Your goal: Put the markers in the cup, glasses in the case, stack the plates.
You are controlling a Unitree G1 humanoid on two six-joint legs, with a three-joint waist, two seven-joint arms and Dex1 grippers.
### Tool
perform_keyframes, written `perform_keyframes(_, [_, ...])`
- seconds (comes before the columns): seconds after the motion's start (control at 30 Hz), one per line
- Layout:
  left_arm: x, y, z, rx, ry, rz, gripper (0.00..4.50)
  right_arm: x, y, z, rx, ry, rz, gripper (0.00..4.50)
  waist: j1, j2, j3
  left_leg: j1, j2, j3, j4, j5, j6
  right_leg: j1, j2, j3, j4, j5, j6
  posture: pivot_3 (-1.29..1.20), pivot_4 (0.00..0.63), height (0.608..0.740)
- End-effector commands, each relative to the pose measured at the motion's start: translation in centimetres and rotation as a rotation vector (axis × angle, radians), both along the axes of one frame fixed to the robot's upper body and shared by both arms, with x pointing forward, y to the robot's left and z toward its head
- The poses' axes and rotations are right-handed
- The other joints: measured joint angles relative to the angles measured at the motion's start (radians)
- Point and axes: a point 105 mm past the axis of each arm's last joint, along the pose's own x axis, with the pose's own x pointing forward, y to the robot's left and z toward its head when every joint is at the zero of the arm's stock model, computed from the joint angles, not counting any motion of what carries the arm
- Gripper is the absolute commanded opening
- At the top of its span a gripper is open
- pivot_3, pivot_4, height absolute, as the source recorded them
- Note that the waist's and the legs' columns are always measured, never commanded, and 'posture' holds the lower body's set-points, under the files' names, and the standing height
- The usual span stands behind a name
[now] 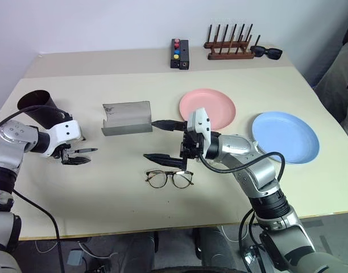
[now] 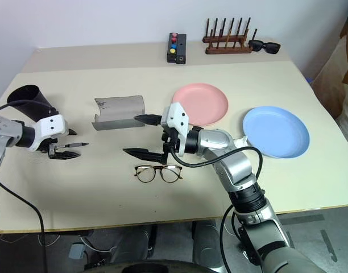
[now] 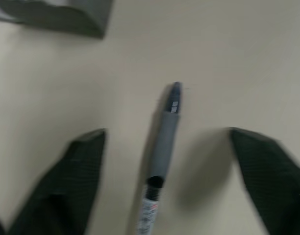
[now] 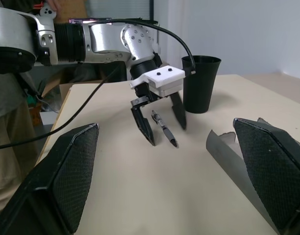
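On the far left of the surface (image 1: pixel 162 216) I see the black cup (image 1: pixel 38 107), standing at about ten o'clock from the middle of the surface. Just beside it, at its four o'clock, my left gripper (image 4: pixel 162 122) points down over a dark marker (image 4: pixel 164 128). The marker lies flat on the surface between the two fingers, which stand wide apart on either side of it, and I cannot see them touching it, so this gripper has nothing in its hold. Next comes the grey case (image 1: pixel 127 118), lying open near the middle, at about eleven o'clock from the glasses (image 1: pixel 169 178). The glasses rest flat on the surface, lenses toward me, at about six o'clock from my right gripper (image 1: pixel 162 140). That gripper points across toward the left with its fingers spread wide, and it is holding nothing; it hangs between the case and the glasses. The pink plate (image 1: pixel 207 108) sits at one o'clock from that gripper, and the light blue plate (image 1: pixel 285 136) lies apart from it at its four o'clock, so they are side by side and not stacked.
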Motion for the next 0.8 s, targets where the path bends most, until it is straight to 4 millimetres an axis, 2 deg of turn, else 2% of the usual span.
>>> perform_keyframes(0.03, [-0.4,0.2,-1.6,0.03,0.068,0.0,2.14,-0.7,0.1,1.4,0.04,-0.044,0.022,4.5,0.002,0.0,0.0,0.0,0.0,0.0,0.0,0.0,0.0,0.0,0.0,0.0,0.0,0.0,0.0,0.0,0.15,0.734])
perform_keyframes(0.13, [-0.7,0.3,-1.7,0.026,0.077,-0.005,0.62,-0.7,0.1,1.4,0.04,-0.042,0.019,4.5,-0.001,0.0,0.0,0.001,0.0,0.0,0.001,0.0,0.0,0.0,0.0,0.0,0.0,0.0,0.0,0.0,0.15,0.734])
perform_keyframes(0.17, [-0.7,0.3,-1.6,0.025,0.073,-0.003,0.25,-0.8,0.1,1.3,0.04,-0.041,0.019,4.5,-0.002,0.001,0.0,0.001,0.0,0.0,0.001,0.0,0.0,0.0,0.0,0.0,0.0,0.0,0.0,0.0,0.15,0.734])
perform_keyframes(0.2, [-0.7,0.3,-1.5,0.022,0.067,-0.002,0.11,-0.8,0.1,1.3,0.04,-0.04,0.019,4.5,-0.003,0.001,0.0,0.001,0.0,0.0,0.0,0.0,0.0,0.0,0.0,0.0,0.0,0.0,0.0,0.0,0.15,0.734])
perform_keyframes(0.27, [-0.5,0.2,-1.1,0.003,0.042,0.0,0.11,-0.8,0.2,1.3,0.04,-0.039,0.019,4.5,-0.003,0.001,0.0,0.001,0.0,0.0,0.0,0.0,0.0,0.0,0.0,0.0,0.0,0.0,0.0,0.0,0.15,0.734])
perform_keyframes(0.37, [0.0,-1.5,1.5,-0.155,-0.047,0.004,0.11,-0.7,0.2,1.3,0.039,-0.044,0.015,4.5,-0.004,0.001,0.0,0.001,0.0,0.0,0.0,0.0,0.0,0.0,0.0,0.0,0.0,0.0,0.0,0.0,0.15,0.734])
perform_keyframes(0.5, [-0.9,-4.3,6.0,-0.389,-0.156,-0.057,0.11,-0.5,0.1,1.5,0.046,-0.061,0.004,4.5,-0.006,-0.001,0.001,-0.001,0.0,-0.001,0.0,0.0,0.0,0.0,0.0,0.0,0.0,0.0,0.0,0.0,0.15,0.734])
perform_keyframes(0.57, [-1.4,-5.1,9.1,-0.528,-0.252,-0.056,0.11,-0.2,0.2,2.0,0.068,-0.076,-0.017,4.5,-0.007,-0.001,0.001,-0.002,0.0,-0.001,0.0,0.0,0.0,-0.001,0.0,0.0,-0.001,0.0,0.0,0.0,0.15,0.734])
perform_keyframes(0.63, [-1.7,-5.0,11.8,-0.628,-0.37,-0.035,0.11,0.3,0.2,2.4,0.09,-0.096,-0.051,4.5,-0.009,-0.001,0.001,-0.002,0.0,-0.001,0.0,0.0,0.0,-0.001,0.0,0.0,0.0,0.0,0.0,0.0,0.15,0.734])
perform_keyframes(0.8, [-0.8,-2.2,17.8,-0.813,-0.782,0.166,0.11,1.0,0.3,3.0,0.129,-0.111,-0.086,4.5,-0.007,-0.001,0.001,0.0,0.0,-0.001,-0.001,0.0,0.0,-0.002,0.0,0.0,0.0,0.0,0.0,0.0,0.15,0.734])
